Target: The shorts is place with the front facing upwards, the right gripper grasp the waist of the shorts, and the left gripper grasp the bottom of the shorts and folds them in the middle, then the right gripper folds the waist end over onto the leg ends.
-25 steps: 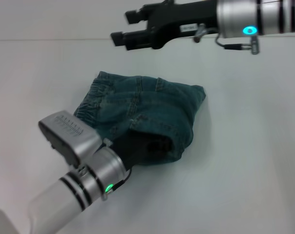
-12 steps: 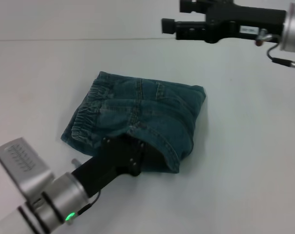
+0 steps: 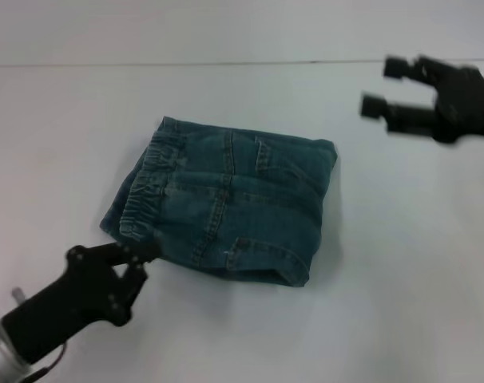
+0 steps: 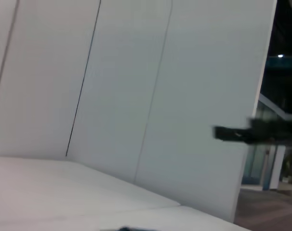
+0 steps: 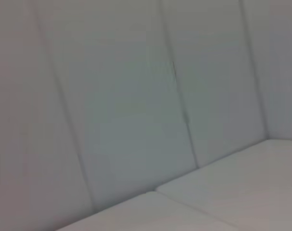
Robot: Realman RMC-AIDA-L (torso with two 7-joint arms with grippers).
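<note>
Blue-green denim shorts (image 3: 226, 211) lie folded, puckered waistband (image 3: 142, 191) showing.

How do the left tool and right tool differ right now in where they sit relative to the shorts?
The left tool sits low at the near-left corner of the shorts, right by the waistband; the right tool is far off to the right, well clear. The left one's fingertips look close together; the right's are spread open. Neither holds the shorts.
</note>
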